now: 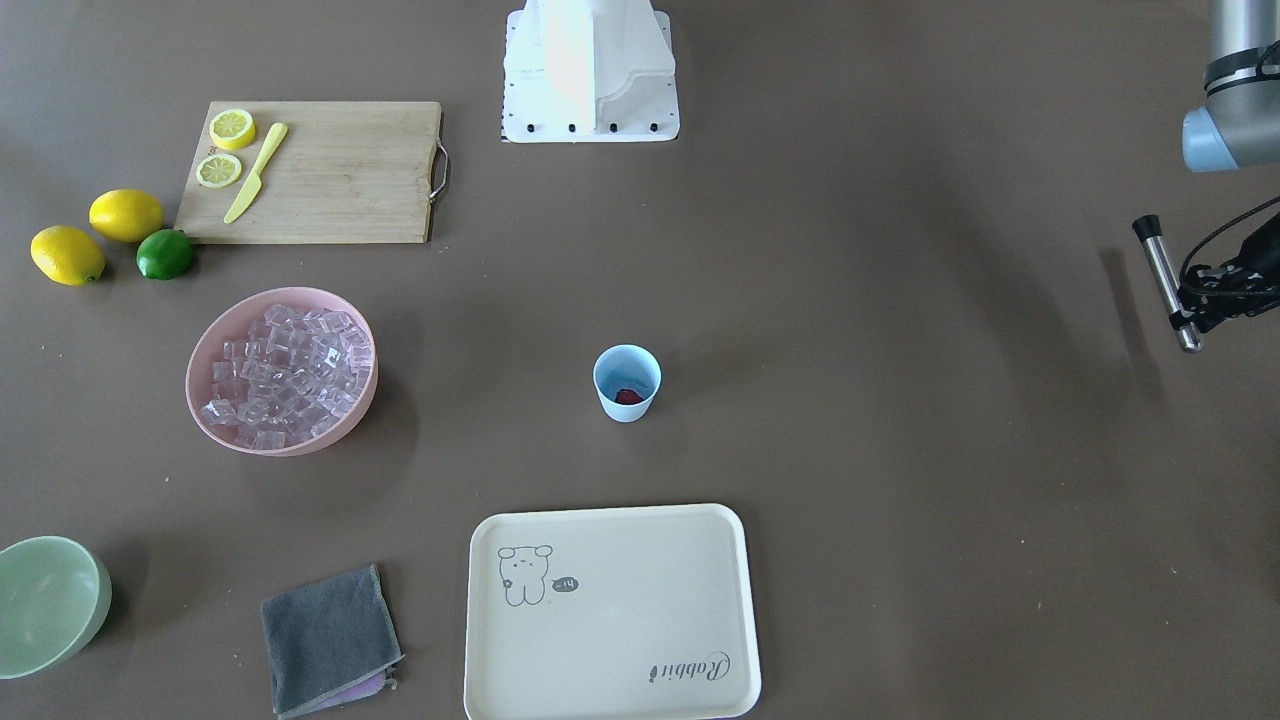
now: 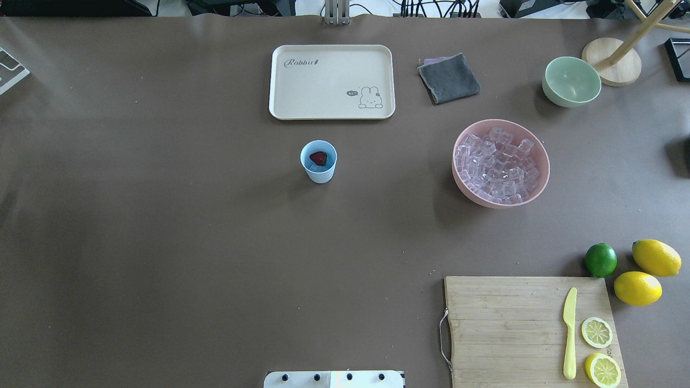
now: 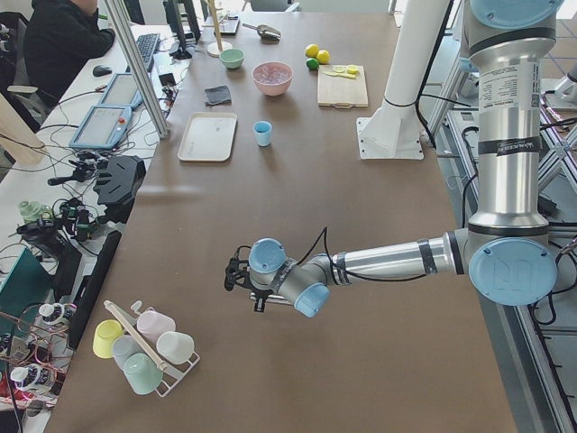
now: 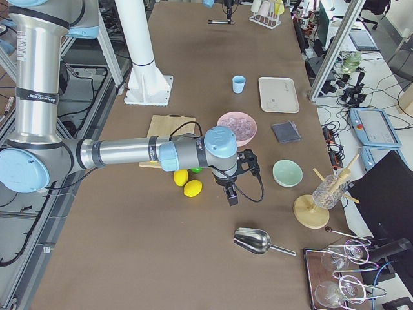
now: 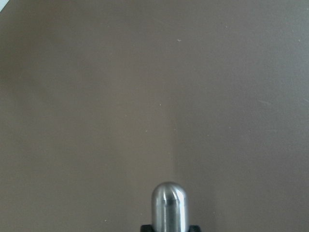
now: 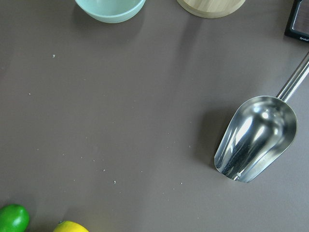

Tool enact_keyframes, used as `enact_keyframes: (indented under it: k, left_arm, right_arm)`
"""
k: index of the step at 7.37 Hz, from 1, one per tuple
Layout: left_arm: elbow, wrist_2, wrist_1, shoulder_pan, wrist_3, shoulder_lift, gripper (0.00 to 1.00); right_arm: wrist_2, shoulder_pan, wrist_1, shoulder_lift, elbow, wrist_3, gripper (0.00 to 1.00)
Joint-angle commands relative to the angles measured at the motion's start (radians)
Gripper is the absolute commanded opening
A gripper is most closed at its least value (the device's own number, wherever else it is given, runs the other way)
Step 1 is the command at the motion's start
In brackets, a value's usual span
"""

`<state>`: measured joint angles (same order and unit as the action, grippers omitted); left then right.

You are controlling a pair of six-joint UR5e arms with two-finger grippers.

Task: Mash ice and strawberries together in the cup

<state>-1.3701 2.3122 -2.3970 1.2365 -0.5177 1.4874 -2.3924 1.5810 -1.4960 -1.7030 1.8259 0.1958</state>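
Observation:
The light blue cup (image 1: 627, 382) stands mid-table, also in the overhead view (image 2: 318, 161). The red strawberry (image 2: 318, 158) lies inside it. The ice (image 2: 498, 164) fills the pink bowl (image 1: 200, 350), away from the cup. My left gripper (image 1: 1188, 303) is far from the cup, at the table's left end, opening around a metal muddler (image 1: 1162, 280). The muddler's rounded tip shows in the left wrist view (image 5: 169, 203) above bare table. My right gripper (image 4: 231, 194) hovers near the lemons; I cannot tell whether it is open or shut.
A cream tray (image 2: 280, 81) and grey cloth (image 2: 449, 78) lie beyond the cup. A green bowl (image 2: 571, 81), a cutting board (image 2: 512, 323) with knife and lemon halves, a lime (image 2: 600, 260) and lemons (image 2: 637, 288) are on the right. A metal scoop (image 6: 256, 140) lies below the right wrist.

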Motion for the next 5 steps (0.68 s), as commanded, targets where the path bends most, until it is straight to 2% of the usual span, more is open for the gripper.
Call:
enact_keyframes:
  k: [1,2,3,5]
  left_arm:
    - [0.0,-0.001,0.001,-0.002,-0.001,0.005,0.98]
    - [-0.001,0.012,0.024,0.033,-0.01,0.049,0.98]
    - [-0.001,0.062,0.147,0.117,0.004,0.133,0.98]
    - [-0.004,0.088,0.343,0.258,0.164,0.216,0.98]
  right_arm:
    - [0.006,0.005,-0.001,0.006,-0.002,0.002,1.0]
    - [0.007,0.005,-0.001,0.005,0.0,0.004,1.0]
    - [0.003,0.005,-0.001,0.0,0.003,0.005,1.0]
    - [0.001,0.005,-0.001,0.006,0.004,0.005,1.0]
